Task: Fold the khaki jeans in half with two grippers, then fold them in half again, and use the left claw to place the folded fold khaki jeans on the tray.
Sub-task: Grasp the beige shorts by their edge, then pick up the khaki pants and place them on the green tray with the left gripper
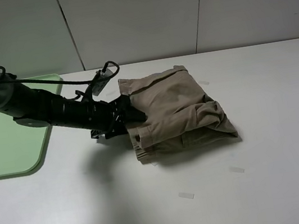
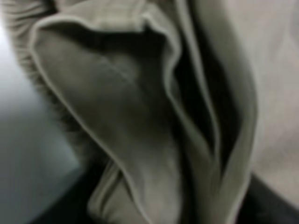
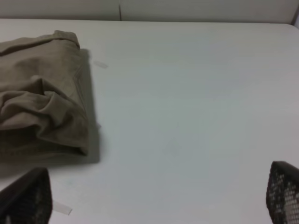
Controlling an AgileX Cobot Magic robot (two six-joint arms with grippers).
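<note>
The khaki jeans (image 1: pixel 181 112) lie folded into a compact bundle in the middle of the white table. My left gripper (image 1: pixel 132 116) reaches in low from the left, and its black fingers straddle the bundle's left edge. In the left wrist view, blurred cloth folds of the jeans (image 2: pixel 140 116) fill the picture, so how far the jaws have closed does not show. The pale-green tray (image 1: pixel 6 140) sits at the table's left edge, under the left arm. My right gripper (image 3: pixel 154 200) hovers open over bare table to the right of the jeans (image 3: pixel 42 102), touching nothing.
Small strips of clear tape (image 1: pixel 186 195) lie on the table in front of the jeans. A white panelled wall (image 1: pixel 134 17) runs along the back edge of the table.
</note>
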